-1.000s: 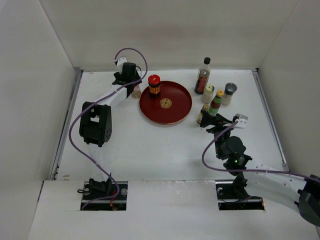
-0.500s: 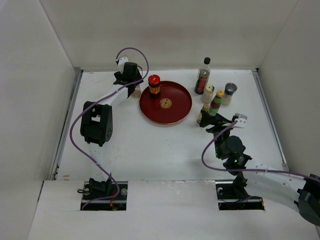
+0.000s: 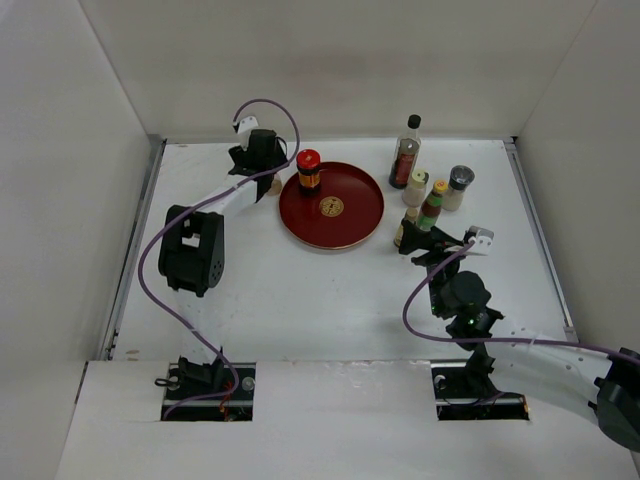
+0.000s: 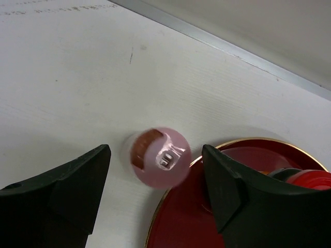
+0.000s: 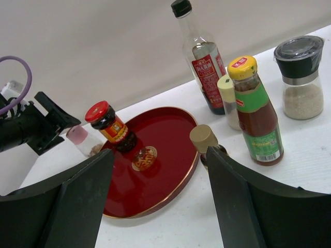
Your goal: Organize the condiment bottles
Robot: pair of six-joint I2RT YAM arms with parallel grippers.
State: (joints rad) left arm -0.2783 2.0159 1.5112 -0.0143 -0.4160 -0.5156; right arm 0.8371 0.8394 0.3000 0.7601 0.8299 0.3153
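Observation:
My left gripper (image 3: 264, 168) is open above a pink-capped jar (image 4: 159, 163), which stands on the table just left of the round red plate (image 3: 345, 232) and looks blurred. The fingers (image 4: 67, 191) stand wide of the jar. A red-capped jar (image 3: 308, 170) stands on the plate's back left. The black-capped tall bottle (image 3: 407, 150), cream-capped bottle (image 3: 415, 187), yellow-capped bottle (image 3: 432, 205), grey-capped shaker (image 3: 458, 187) and a small tan-capped bottle (image 5: 204, 139) stand right of the plate. My right gripper (image 3: 425, 245) is open and empty, just near of the tan-capped bottle.
The table's back wall and its metal edge strip (image 4: 232, 49) run close behind the pink-capped jar. White side walls enclose the table. The left arm's purple cable (image 3: 270, 105) loops above its wrist.
My left gripper has shifted slightly right toward the plate, over the pink-capped jar. The right arm and the other bottles have not moved.

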